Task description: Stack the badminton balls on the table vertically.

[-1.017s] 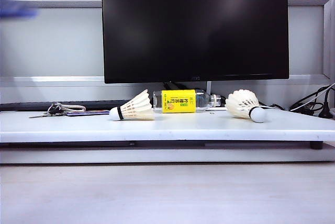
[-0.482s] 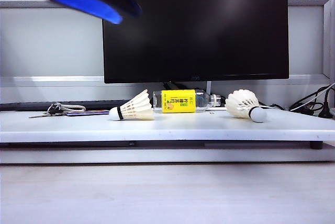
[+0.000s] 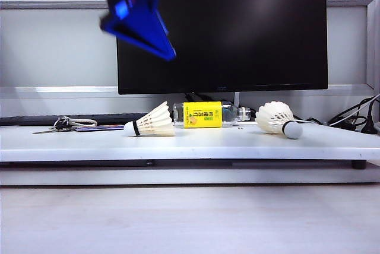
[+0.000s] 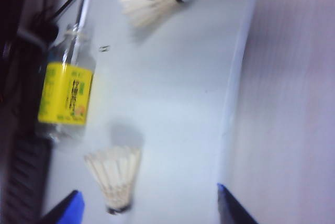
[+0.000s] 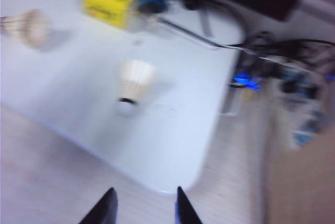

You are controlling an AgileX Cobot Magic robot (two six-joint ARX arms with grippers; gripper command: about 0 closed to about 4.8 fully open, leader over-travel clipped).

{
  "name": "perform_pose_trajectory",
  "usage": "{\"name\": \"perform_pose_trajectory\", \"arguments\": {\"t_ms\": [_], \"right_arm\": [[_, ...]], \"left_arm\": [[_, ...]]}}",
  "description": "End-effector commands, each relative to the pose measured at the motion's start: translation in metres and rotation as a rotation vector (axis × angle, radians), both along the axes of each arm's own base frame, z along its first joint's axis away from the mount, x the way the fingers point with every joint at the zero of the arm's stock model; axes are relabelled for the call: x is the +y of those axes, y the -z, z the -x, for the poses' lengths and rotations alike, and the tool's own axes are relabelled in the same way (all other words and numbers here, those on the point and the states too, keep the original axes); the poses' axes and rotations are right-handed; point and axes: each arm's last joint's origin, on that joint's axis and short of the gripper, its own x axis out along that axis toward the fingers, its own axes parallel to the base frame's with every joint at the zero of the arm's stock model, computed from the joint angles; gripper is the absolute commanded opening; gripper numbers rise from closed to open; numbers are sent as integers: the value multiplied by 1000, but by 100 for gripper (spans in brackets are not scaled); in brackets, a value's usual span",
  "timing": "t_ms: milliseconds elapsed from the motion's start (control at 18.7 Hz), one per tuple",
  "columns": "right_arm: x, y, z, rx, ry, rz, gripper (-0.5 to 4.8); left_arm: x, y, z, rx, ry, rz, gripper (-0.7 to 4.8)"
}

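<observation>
Right now I see two shuttlecocks lying on their sides on the white worktop (image 3: 71,144), well apart, with a yellow-labelled bottle (image 3: 205,114) lying between them and a little behind, in front of the dark monitor (image 3: 221,28). The left shuttlecock (image 3: 151,123) points its white cork tip toward the keys (image 3: 62,124) at the left end of the worktop; the right shuttlecock (image 3: 276,118) has its tip turned toward the front edge. My left claw (image 3: 142,28) hangs high in the air above the left shuttlecock, empty, its blue fingers spread wide. From its wrist camera the left claw (image 4: 149,208) shows only two blue fingertips (image 4: 70,209), far apart, with that shuttlecock's feathers just between them below. My right claw (image 5: 142,205) hovers off the worktop's near corner, fingers partly parted and holding nothing, the right shuttlecock ahead of it on the worktop.
</observation>
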Motion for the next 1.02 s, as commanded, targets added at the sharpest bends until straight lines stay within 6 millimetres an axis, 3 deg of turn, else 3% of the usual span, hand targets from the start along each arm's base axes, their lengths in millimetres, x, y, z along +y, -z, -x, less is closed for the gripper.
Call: {"name": "perform_pose_trajectory", "arguments": {"t_ms": [54, 214, 428, 589, 696, 803, 1017], "right_arm": [[-2, 1, 3, 5, 28, -4, 147], [0, 13, -1, 65, 48, -49, 147], [3, 30, -8, 114, 45, -91, 147], [5, 32, -13, 84, 53, -115, 147], [9, 32, -23, 28, 22, -185, 148], [18, 40, -48, 90, 26, -178, 165], [32, 52, -83, 158, -18, -198, 180]], "left_arm": [[-16, 5, -7, -104, 86, -127, 343], [-38, -5, -24, -18, -24, 41, 341], [-51, -22, -33, 110, -114, 271, 340], [-57, -29, -38, 205, -204, 411, 340], [-56, -34, -40, 274, -303, 526, 340], [-41, -33, -49, 337, -400, 554, 340], [-19, -33, -58, 461, -427, 560, 340]]}}
